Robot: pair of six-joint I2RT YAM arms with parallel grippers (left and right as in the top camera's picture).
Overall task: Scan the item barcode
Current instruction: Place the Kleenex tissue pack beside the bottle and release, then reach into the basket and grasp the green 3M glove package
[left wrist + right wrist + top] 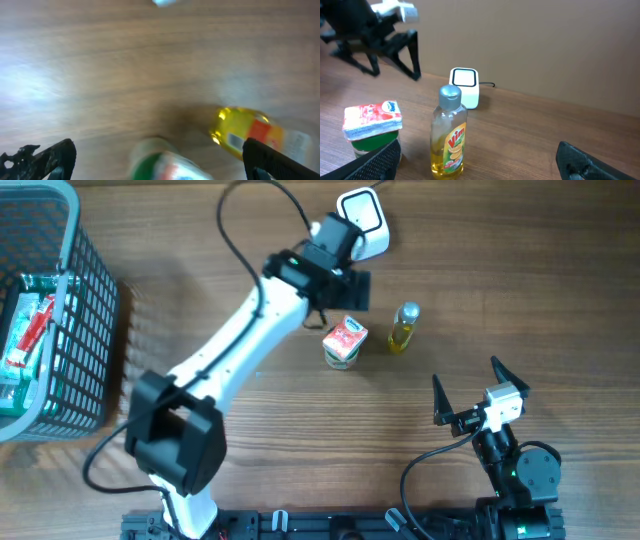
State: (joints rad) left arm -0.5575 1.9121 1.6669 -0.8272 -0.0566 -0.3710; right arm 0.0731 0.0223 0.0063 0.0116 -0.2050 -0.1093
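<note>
The small red-and-white printed carton lay on top of a round green container mid-table, and the left gripper hung right above it with its jaws spread wide, holding nothing. Just beside the carton on its right stood a clear bottle of yellow liquid with a grey cap. The white scanner sat near the far edge, behind the left gripper. The right gripper waited open too, near the front edge, bare table between it and the bottle. The wire basket sat well apart at the left edge.
</note>
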